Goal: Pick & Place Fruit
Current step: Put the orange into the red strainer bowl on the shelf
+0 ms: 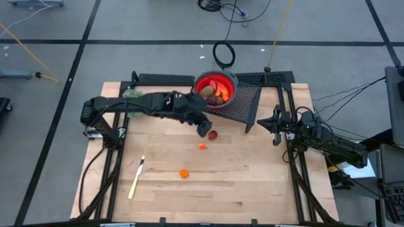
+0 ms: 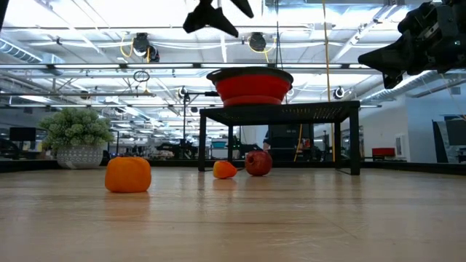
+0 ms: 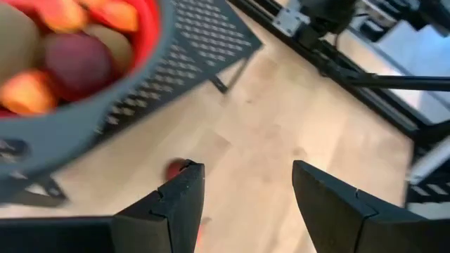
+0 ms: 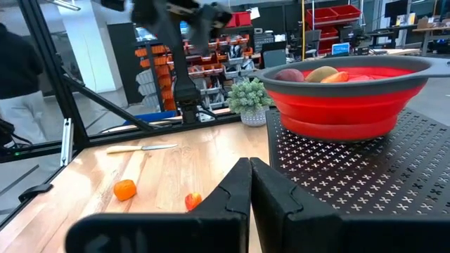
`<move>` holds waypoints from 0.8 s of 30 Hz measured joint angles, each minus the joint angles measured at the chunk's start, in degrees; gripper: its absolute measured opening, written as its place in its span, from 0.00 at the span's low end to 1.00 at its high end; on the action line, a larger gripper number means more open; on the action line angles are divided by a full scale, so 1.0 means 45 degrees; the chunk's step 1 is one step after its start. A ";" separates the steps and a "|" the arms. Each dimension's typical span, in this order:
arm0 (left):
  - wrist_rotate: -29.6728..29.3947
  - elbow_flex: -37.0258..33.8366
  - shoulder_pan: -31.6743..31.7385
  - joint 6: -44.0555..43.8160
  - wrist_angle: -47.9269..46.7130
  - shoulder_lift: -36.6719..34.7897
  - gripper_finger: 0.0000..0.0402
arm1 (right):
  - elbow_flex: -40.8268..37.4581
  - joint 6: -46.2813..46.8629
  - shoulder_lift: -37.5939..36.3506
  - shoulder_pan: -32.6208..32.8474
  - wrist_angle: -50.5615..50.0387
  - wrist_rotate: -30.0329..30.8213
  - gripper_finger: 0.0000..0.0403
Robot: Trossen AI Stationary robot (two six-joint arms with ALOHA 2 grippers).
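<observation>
A red bowl (image 1: 214, 88) stands on a black perforated stand (image 1: 243, 104) at the table's far middle. It holds a dark red ball (image 3: 74, 60), brownish-green ovals (image 3: 14, 42) and red-orange pieces (image 3: 28, 95). On the table lie another dark red ball (image 1: 213, 135), a small orange bit (image 1: 202, 146) and a larger orange piece (image 1: 184, 173). My left gripper (image 1: 203, 129) is open and empty, above the table just left of the loose dark red ball (image 3: 176, 169). My right gripper (image 1: 274, 123) is shut and empty, right of the stand.
A yellow-handled knife (image 1: 137, 178) lies on the near left of the table. A bushy green clump (image 1: 131, 93) sits at the far left corner. Black frame rails (image 1: 113, 157) run along the table's left and right sides.
</observation>
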 joint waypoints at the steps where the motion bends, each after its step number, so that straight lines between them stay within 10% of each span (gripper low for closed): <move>1: -0.0018 0.0000 -0.0187 -0.0259 0.0016 0.0000 0.53 | 0.0000 0.0000 0.0000 0.0001 -0.0004 0.0000 0.00; 24: -0.1825 0.0000 -0.3517 -0.7990 -0.0942 0.0023 0.53 | 0.0000 -0.1044 0.0000 -0.0002 -0.0010 0.0000 0.00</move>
